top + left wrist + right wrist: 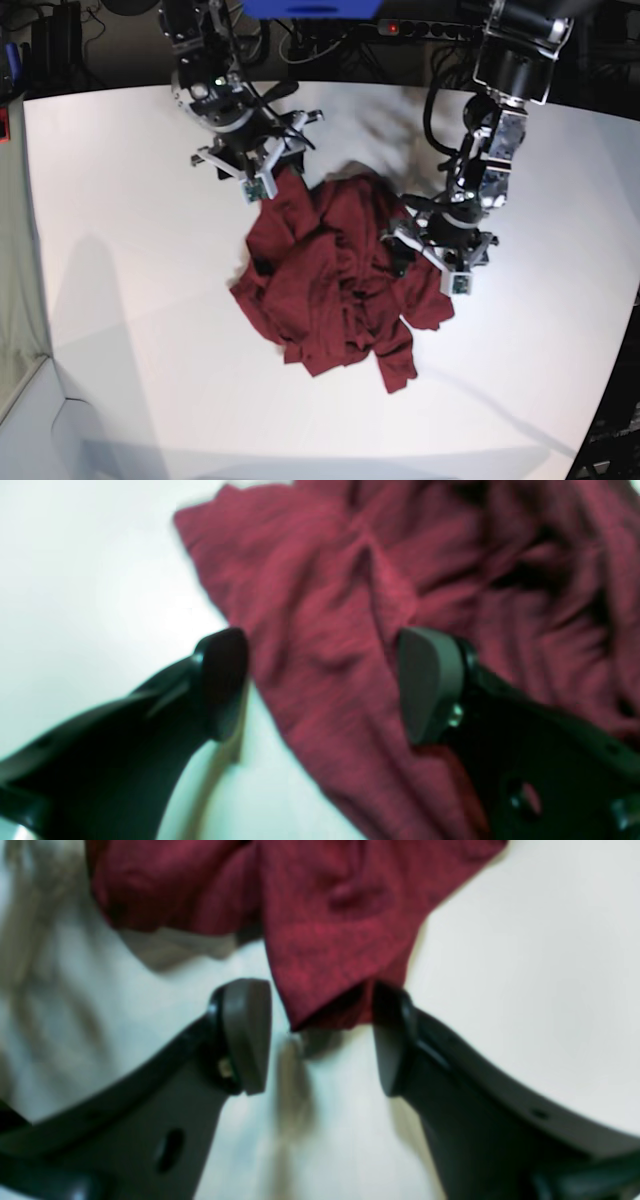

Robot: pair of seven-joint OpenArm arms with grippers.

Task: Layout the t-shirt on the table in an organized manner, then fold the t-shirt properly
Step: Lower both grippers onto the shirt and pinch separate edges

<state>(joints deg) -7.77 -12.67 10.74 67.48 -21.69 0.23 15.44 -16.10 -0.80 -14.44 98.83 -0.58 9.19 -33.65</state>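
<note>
The white table (120, 250) carries the t-shirt (335, 280) crumpled at centre. Both pincers gape, holding nothing: the right gripper (320, 1040) at its 11 o'clock corner, the left gripper (322, 685) over its 3 o'clock edge.

Robotics lab, white table (120, 300), power strip (420, 27), tangled cables (300, 40) behind

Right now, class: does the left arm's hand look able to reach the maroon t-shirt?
Probably yes. The left hand hangs open right over the maroon t-shirt, one finger above the cloth's edge and the other over the white table. Nothing shows between hand and fabric.
</note>
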